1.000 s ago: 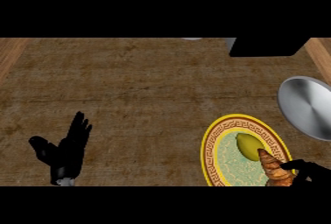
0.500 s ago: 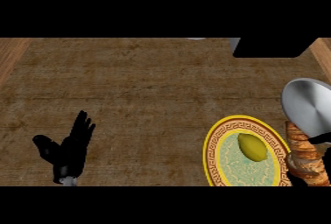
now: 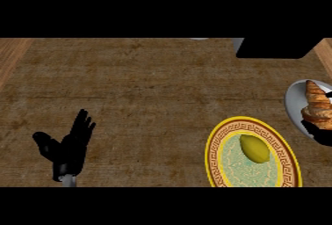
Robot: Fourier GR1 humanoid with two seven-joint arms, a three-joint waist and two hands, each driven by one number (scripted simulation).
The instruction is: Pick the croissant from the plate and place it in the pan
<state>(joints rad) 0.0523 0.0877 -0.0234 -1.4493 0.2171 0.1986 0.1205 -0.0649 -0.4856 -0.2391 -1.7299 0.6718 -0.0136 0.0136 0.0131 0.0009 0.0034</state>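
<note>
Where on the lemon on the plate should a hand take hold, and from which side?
Across the lemon at its narrow middle, from above, I'd judge: it lies flat on the plate, long axis running roughly away from the robot, leaving both long flanks free for a pinch.

Gold-rimmed plate (image 3: 209, 154) on brown counter (image 3: 142, 88), yellow-green fruit (image 3: 255, 148) at its middle, grey pan (image 3: 293, 100) just up-right of the plate, croissant (image 3: 316, 103) over the pan, clasped by right hand (image 3: 321, 132), left hand (image 3: 65, 151) resting well left of the plate, fingers straight
</note>
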